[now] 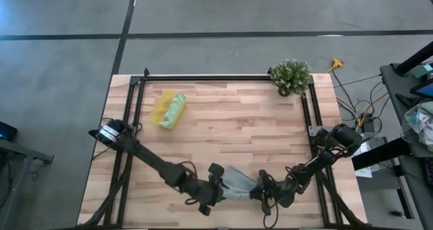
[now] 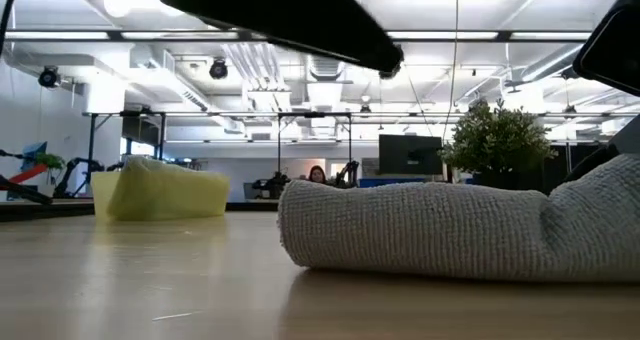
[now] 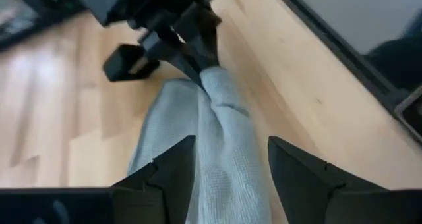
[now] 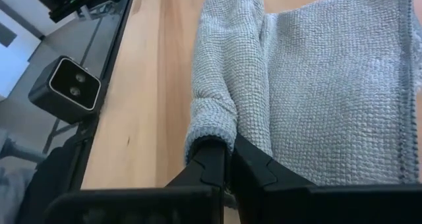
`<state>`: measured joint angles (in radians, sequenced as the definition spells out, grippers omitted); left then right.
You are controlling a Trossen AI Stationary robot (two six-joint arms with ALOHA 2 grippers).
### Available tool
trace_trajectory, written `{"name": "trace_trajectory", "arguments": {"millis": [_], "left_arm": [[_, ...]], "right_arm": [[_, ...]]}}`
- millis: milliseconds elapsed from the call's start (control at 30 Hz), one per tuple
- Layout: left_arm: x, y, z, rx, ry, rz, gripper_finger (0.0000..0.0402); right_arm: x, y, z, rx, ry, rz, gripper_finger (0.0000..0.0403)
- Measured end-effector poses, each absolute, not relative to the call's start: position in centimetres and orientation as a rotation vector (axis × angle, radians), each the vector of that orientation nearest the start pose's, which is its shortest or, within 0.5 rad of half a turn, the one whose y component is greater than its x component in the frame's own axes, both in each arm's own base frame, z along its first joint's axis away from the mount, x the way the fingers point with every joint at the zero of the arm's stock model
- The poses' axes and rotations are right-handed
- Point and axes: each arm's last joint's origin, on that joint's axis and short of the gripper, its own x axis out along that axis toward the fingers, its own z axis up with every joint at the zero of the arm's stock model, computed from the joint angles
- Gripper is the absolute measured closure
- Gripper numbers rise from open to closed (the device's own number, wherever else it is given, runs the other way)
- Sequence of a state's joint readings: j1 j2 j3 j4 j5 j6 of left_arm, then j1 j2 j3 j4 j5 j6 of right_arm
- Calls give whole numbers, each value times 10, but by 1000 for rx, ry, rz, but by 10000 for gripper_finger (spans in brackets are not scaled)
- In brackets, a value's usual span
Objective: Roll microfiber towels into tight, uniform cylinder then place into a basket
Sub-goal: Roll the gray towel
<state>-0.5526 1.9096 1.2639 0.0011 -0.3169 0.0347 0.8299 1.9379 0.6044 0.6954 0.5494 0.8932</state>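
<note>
A grey-blue microfiber towel [image 1: 238,182] lies near the table's front edge, part rolled and part flat [image 4: 336,85]. In the low view its roll [image 2: 430,230] rests on the wood. My right gripper [image 4: 227,151] is shut on the roll's right end. My left gripper [image 3: 231,168] is open and hovers over the towel's left part, with a finger on either side and touching nothing. At the far left, a light green towel [image 1: 174,110] lies rolled in the yellow basket [image 1: 161,108]. My right gripper pinches the right end of the towel's rolled part [image 4: 211,122] between its two shut fingers. The fingers come slanting down from the table's right side and lie along the roll. The towel rests on the table, its flat part spread beside the roll.
A potted plant [image 1: 291,76] stands at the far right corner. A small black camera box [image 4: 66,89] sits at the table's front edge close to the towel. Black rails [image 1: 223,78] frame the work area. Bare wood lies between the basket and the towel.
</note>
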Motion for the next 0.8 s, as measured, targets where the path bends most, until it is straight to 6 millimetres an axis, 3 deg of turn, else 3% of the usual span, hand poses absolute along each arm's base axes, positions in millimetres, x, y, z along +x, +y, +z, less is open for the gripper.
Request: {"name": "trace_trajectory", "arguments": {"millis": [167,300,467,800], "left_arm": [[357,-230,172,416,607,-109,228],[360,-234,171,421,626,-125,228],[356,-233,157,560,701,-172,228],[373,-240,135,547,693,-165,228]], "right_arm": [[217,214,71,458,550,11,394],[217,214,71,458,547,8,394],[217,214,71,454,546,9,394],[217,214,71,441,540,16,394]]}}
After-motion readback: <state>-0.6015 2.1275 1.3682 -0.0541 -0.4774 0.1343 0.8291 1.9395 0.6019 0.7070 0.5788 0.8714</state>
